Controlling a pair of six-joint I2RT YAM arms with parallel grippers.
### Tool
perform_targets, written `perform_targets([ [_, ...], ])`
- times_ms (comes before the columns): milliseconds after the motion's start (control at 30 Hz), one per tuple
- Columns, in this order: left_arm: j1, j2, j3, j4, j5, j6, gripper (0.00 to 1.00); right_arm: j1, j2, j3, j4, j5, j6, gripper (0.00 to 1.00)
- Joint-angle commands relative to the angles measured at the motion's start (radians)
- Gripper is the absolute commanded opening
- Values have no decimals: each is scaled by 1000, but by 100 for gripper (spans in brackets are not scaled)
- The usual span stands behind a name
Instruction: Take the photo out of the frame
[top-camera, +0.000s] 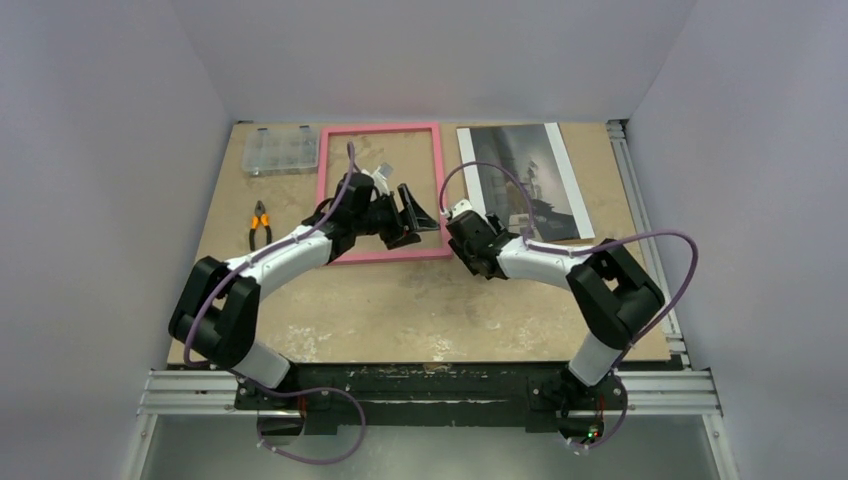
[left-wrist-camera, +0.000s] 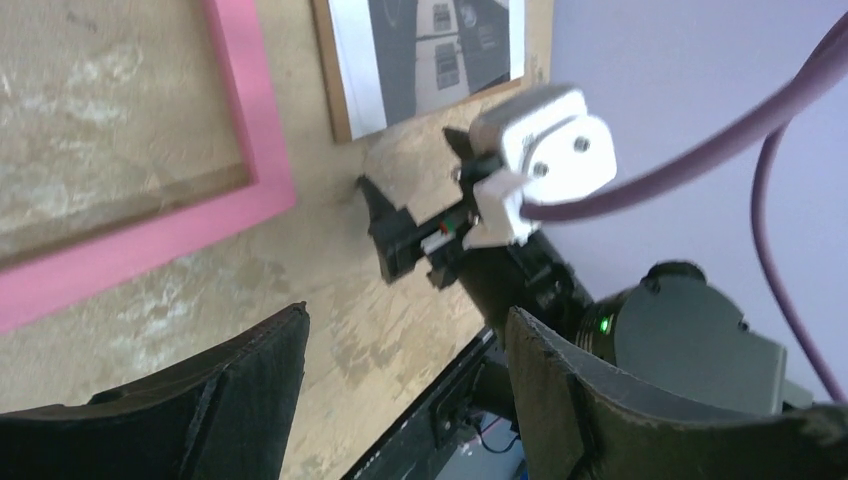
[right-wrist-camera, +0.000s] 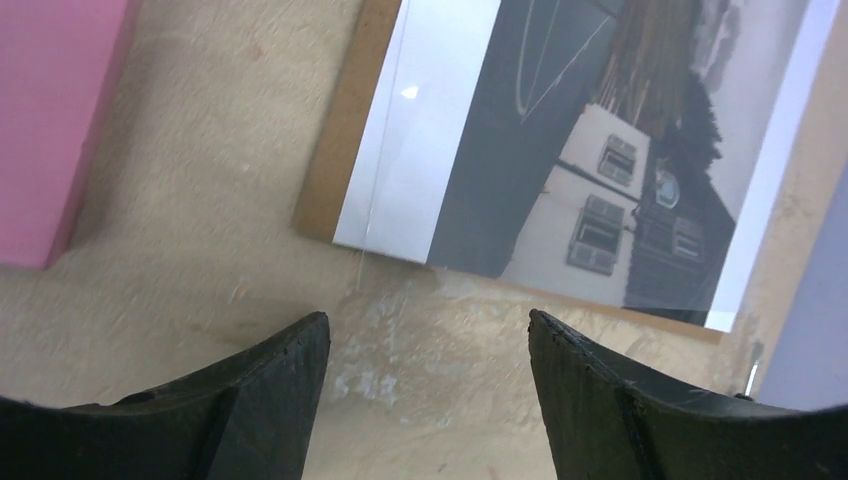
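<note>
The photo (top-camera: 545, 165) lies flat on a brown backing board (right-wrist-camera: 335, 170) just right of the frame (top-camera: 380, 128) and out of it. Its long axis runs away from the arms, parallel to the frame's, with white bands along both long edges. The right gripper (right-wrist-camera: 425, 330) hovers by the frame's near right corner, fingers spread and empty. The left gripper (left-wrist-camera: 405, 320) hangs over the frame's near right part, fingers also apart, holding nothing.

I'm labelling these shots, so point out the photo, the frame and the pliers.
photo (top-camera: 527, 150), top view, dark middle of the print.
frame (top-camera: 390, 127), top view, far pink bar.
pliers (top-camera: 260, 218), top view, near the pivot.
</note>
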Motion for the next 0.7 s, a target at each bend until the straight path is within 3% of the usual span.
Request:
perform_targets([
  [0, 0, -85, -59, 12, 44, 17, 70, 6, 55, 62, 16, 158, -59, 71],
  [267, -1, -133, -160, 48, 38, 12, 70, 11, 122, 84, 15, 237, -113, 63],
  [667, -2, 28, -131, 243, 105, -128, 70, 3, 18, 81, 101, 228, -140, 63],
])
